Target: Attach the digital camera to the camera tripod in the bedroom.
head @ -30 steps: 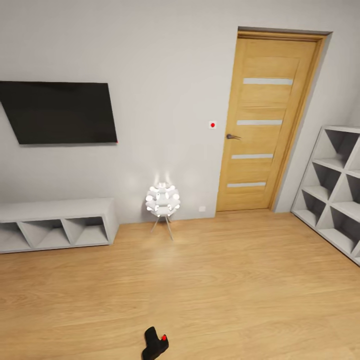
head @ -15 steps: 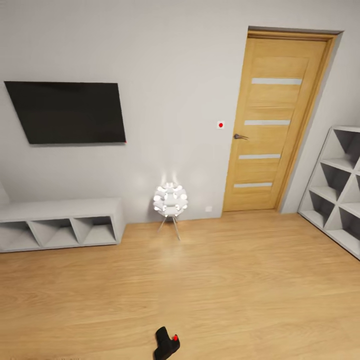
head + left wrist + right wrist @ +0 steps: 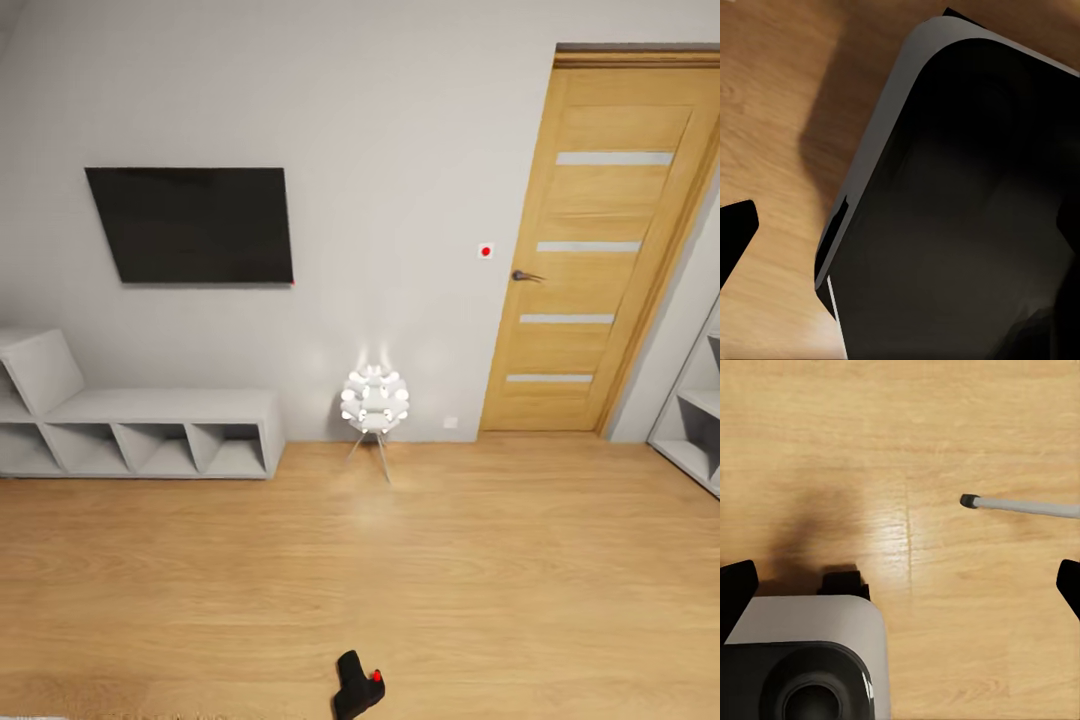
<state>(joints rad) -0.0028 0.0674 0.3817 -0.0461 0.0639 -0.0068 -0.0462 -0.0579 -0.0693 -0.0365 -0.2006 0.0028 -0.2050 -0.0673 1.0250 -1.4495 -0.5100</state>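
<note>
Room: pale grey wall [image 3: 400, 150] and light wood floor [image 3: 500, 580]; it looks like the bedroom, seen while the robot is on its way.
Door: a wooden door [image 3: 610, 240] with four pale strips, closed, at the right of the wall; a small white plate with a red dot [image 3: 486, 251] is just beside it.
Screen: a black flat screen [image 3: 195, 225] hangs on the wall, dark, with no writing that I can read.
Low shelf: a grey low shelf [image 3: 150, 430] stands under the screen against the wall, probably put there as a media unit.
Lamp: a white ball-shaped lamp [image 3: 375, 402] on thin legs stands near the wall, between shelf and door. It is not the tripod.
Digital camera: the digital camera [image 3: 357, 685] with its red button is at the lower edge of the head view, low in front of the robot, I think carried there for the trip. I cannot tell what holds it.
Tripod: a thin grey rod with a black tip [image 3: 1020, 505] lies over the floor in the right wrist view; it may be a tripod leg, I am not sure.
Left tool: dark finger edges show, but I cannot tell if it is open or closed.
Right tool: dark tips at both sides, well apart, with bare floor between; I judge it open and empty.
Writing: no brand or label is readable.
</note>
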